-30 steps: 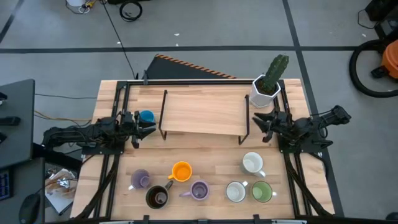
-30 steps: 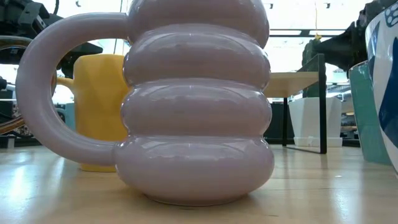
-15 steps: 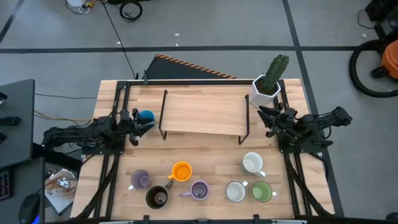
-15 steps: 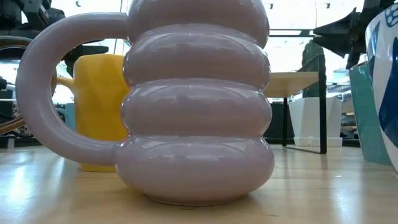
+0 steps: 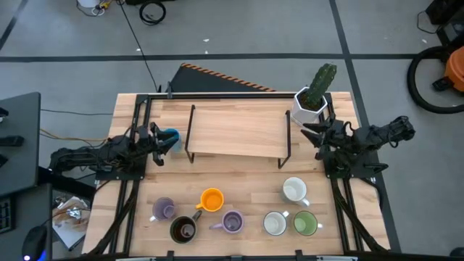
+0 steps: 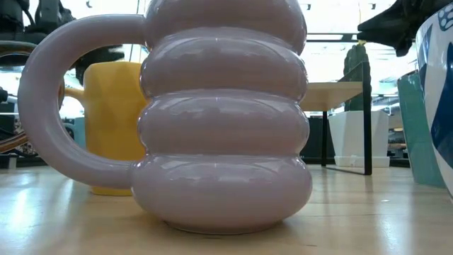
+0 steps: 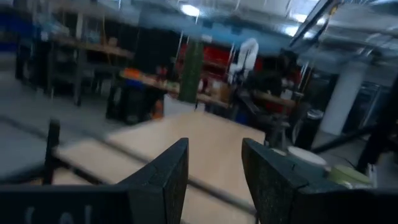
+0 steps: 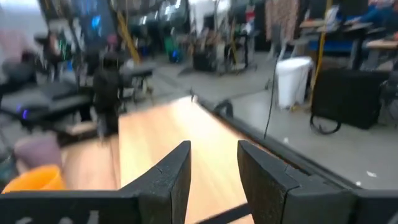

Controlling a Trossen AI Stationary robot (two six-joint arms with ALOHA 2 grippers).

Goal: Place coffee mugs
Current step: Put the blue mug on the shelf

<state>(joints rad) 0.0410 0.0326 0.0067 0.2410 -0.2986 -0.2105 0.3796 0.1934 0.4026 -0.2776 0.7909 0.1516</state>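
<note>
The blue mug [image 5: 172, 135] stands on the table left of the wooden shelf [image 5: 238, 132]. My left gripper [image 5: 161, 140] hovers open right beside it, partly over it; in its wrist view the left gripper [image 7: 214, 162] has nothing between its fingers. My right gripper [image 5: 310, 135] is open at the shelf's right end, near the cactus pot [image 5: 310, 105], and the right gripper [image 8: 214, 158] is also empty. Along the near edge stand two lavender mugs [image 5: 163, 209] [image 5: 232, 222], the dark brown [image 5: 183, 230], orange [image 5: 211, 199], green [image 5: 305, 222] and two white mugs [image 5: 275, 223] [image 5: 294, 190].
The shelf stands on thin black legs [image 5: 190, 138] in the middle of the table, its top bare. The low view is filled by a ribbed lavender mug [image 6: 219, 120], with the orange mug [image 6: 113, 127] behind it. Bare table lies between the shelf and the mug row.
My right gripper has risen and shifted slightly toward the far edge, beside the cactus pot. My left gripper has drawn a little toward the far edge, closer over the blue mug. No mug has moved.
</note>
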